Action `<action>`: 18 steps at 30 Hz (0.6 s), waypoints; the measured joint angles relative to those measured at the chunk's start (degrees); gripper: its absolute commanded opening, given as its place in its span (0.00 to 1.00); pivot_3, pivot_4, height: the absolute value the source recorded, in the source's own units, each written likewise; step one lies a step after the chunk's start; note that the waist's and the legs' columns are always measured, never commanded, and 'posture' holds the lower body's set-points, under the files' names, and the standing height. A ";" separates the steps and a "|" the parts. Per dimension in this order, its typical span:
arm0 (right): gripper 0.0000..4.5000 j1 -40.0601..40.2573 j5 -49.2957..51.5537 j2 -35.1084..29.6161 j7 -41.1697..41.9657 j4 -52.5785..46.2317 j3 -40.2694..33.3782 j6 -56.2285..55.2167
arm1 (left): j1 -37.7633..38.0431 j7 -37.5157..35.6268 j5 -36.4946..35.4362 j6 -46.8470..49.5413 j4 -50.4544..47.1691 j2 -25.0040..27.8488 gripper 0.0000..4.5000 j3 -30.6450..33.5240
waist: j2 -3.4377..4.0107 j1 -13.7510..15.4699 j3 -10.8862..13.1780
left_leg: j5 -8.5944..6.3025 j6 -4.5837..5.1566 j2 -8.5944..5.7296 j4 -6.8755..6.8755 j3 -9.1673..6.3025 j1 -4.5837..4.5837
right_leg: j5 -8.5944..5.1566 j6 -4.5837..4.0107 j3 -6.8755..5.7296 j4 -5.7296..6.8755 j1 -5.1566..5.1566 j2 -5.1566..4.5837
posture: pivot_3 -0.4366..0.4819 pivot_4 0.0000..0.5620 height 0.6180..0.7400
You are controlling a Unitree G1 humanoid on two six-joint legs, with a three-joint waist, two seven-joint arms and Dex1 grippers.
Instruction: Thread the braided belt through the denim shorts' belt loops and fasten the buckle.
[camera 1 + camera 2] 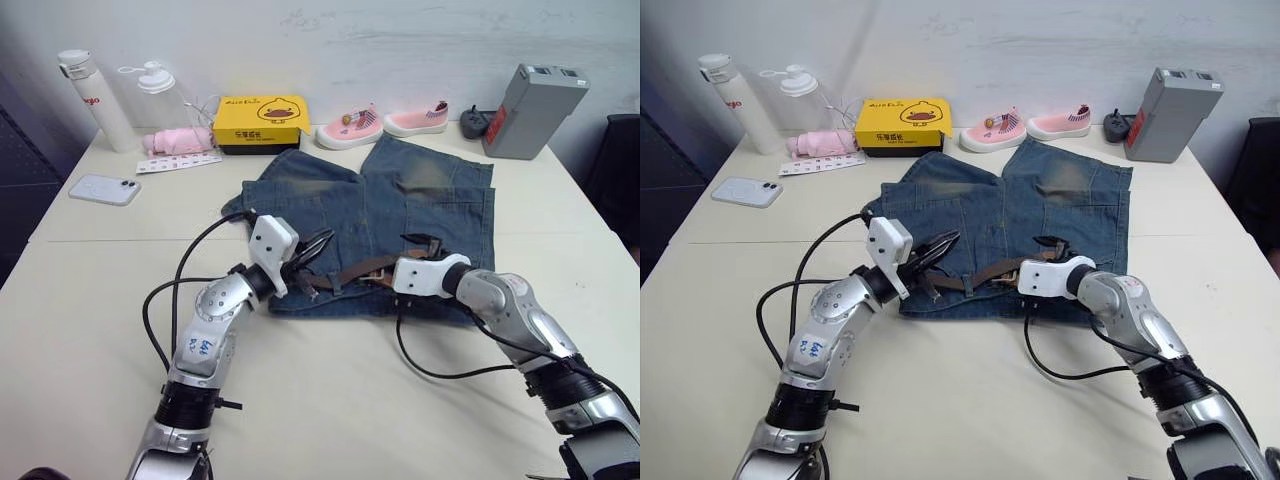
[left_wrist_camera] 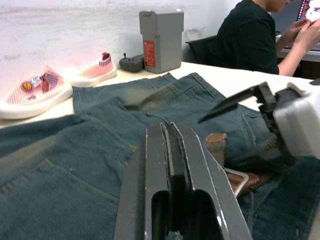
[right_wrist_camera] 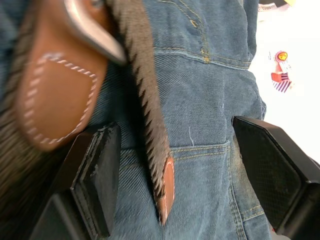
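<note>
1. We see two silver-grey metal arms, each ending in a white wrist block.
2. The left gripper (image 1: pixel 318 245) and right gripper (image 1: pixel 422 243) have black fingers.
3. Black cables loop off both arms.
4. The left arm carries a handwritten blue label.

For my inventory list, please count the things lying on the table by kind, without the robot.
Bottles: 2
Shoes: 2
Phone: 1
Yellow box: 1
Grey box: 1
Pink cloth: 1
Dark small device: 1
Denim shorts: 1
Braided belt: 1
White patterned strip: 1
Total: 12
</note>
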 measured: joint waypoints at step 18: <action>0.01 2.89 1.70 3.70 4.39 -8.06 -1.09 10.95 | 0.56 -1.96 0.58 0.39 -2.30 3.18 0.00 -1.08 | 0.05 -0.08 0.01 | 0.00 0.00 0.02 0.04 -0.02 -0.06 | 0.00 0.00 0.00 0.07 -0.07 0.01 | 0.48 0.27 0.53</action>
